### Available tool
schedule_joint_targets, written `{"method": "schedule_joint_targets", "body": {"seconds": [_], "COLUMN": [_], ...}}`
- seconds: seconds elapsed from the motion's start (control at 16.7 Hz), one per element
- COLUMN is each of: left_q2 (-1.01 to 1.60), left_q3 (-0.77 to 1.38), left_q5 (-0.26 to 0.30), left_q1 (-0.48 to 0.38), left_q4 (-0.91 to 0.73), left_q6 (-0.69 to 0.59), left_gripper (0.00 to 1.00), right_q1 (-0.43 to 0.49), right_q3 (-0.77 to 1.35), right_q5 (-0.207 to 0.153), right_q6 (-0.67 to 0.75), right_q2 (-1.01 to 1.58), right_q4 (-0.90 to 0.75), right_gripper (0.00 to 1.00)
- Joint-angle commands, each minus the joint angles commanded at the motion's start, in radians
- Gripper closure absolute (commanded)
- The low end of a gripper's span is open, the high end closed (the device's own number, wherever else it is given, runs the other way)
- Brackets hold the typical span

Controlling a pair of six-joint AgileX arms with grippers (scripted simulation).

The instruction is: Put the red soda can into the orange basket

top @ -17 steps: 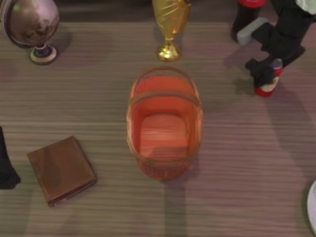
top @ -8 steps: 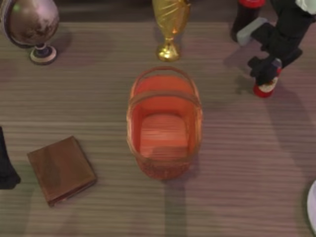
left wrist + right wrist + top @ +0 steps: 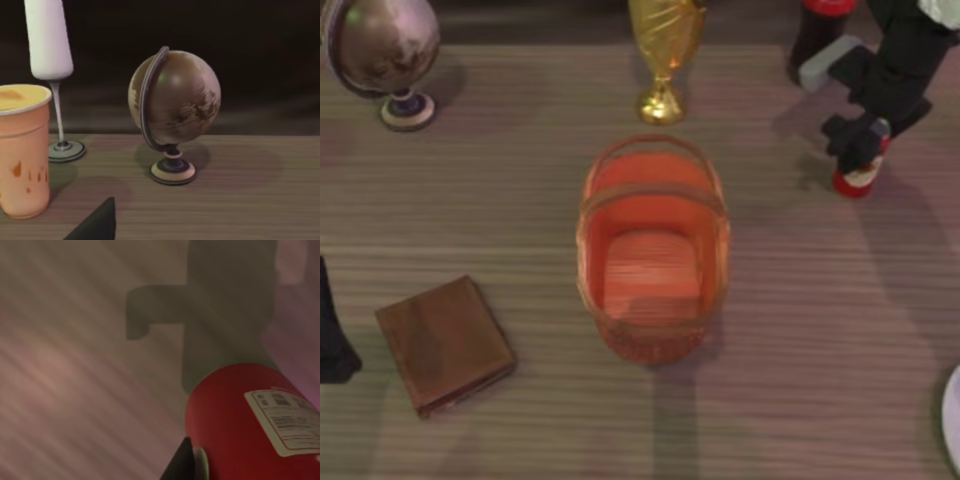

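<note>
Red metal fills the lower right corner of the right wrist view: the red soda can point(image 3: 250, 425) sits tight against the right gripper point(image 3: 860, 150), and from above the dark fingers stand on either side of its silver top, apparently closed on it, though the contact itself is hidden. Over the last second the gripper and can have drawn a little toward the far edge of the table, and in the last half second they hardly moved, so I judge the grasp to be settled and the lift about to begin; the can has not yet gone anywhere near its goal. The orange basket point(image 3: 653, 330) lies well to the left of the gripper, nearer the middle of the table, with nothing in it, and has not shifted. Counting: one can, one basket, one dark bottle point(image 3: 817, 35) just behind the gripper, one gold trophy point(image 3: 663, 60), one globe point(image 3: 385, 50), one brown book point(image 3: 445, 343). The left gripper point(image 3: 332, 340) is parked at the table's left edge, far from the work; its wrist view also shows one orange cup point(image 3: 22, 150) and one white glass point(image 3: 50, 75).
</note>
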Motion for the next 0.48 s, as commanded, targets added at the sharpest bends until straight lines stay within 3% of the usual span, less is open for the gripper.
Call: {"method": "schedule_joint_targets", "body": {"seconds": [0.12,0.24,0.48], "left_q2": [0.000,0.000,0.000], "left_q3": [0.000,0.000,0.000], "left_q5": [0.000,0.000,0.000], "left_q1": [0.000,0.000,0.000], "left_q4": [0.000,0.000,0.000], "left_q6": [0.000,0.000,0.000], "left_gripper": [0.00,0.00,0.00], "right_q1": [0.005,0.013,0.036], "right_q3": [-0.016,-0.053,-0.181], "right_q5": [-0.019,-0.061,-0.203], "right_q6": [0.009,0.032,0.113], "right_q2": [-0.003,-0.014,-0.062], "right_q4": [0.029,0.098,0.349], "right_gripper": [1.00,1.00,1.00]}}
